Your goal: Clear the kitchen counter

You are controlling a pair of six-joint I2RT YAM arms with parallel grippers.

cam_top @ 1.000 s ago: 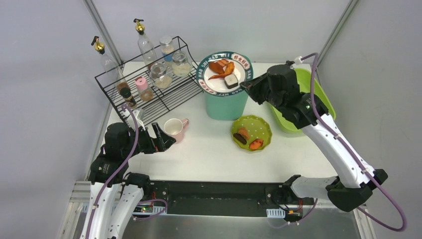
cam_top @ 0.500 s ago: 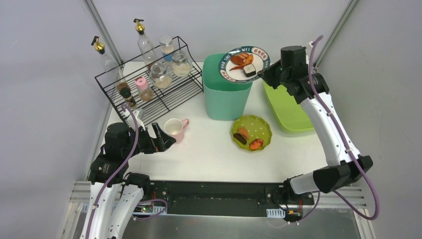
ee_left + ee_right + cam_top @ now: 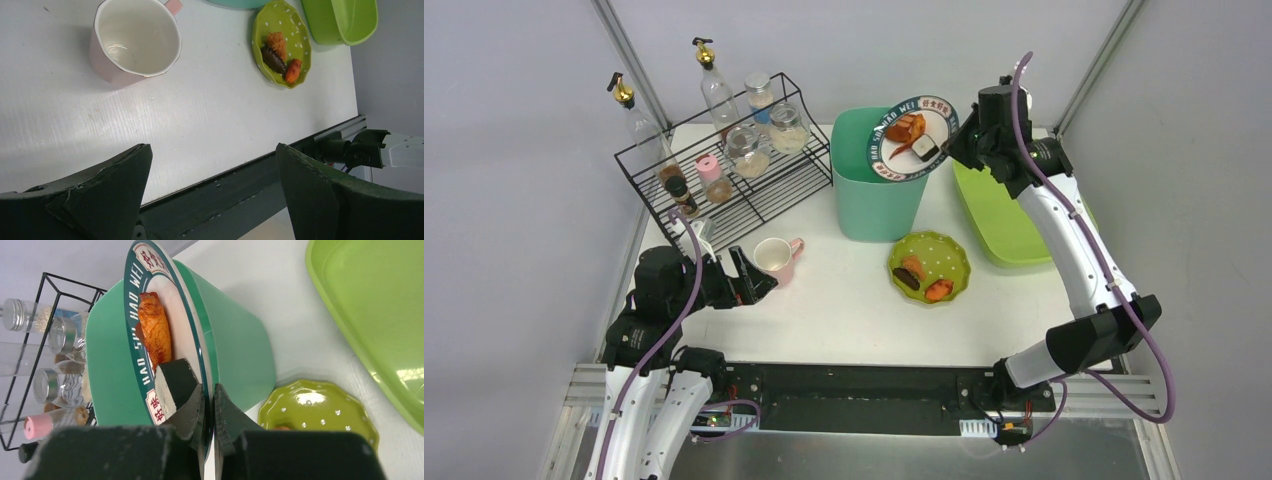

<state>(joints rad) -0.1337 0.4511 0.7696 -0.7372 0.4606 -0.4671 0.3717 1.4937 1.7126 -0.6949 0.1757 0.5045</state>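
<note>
Beneath the spread left fingers (image 3: 100, 200), kitchen counter (image 3: 210, 120), pink cup (image 3: 135, 42) just beyond.

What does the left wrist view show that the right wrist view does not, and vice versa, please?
Only the left wrist view shows the pink mug and the open left gripper. Only the right wrist view shows the right gripper shut on a tilted plate of food over the bin, plus the rack with jars. Both show the dotted plate, the tray and the counter; the left wrist view catches just a sliver of the bin.
</note>
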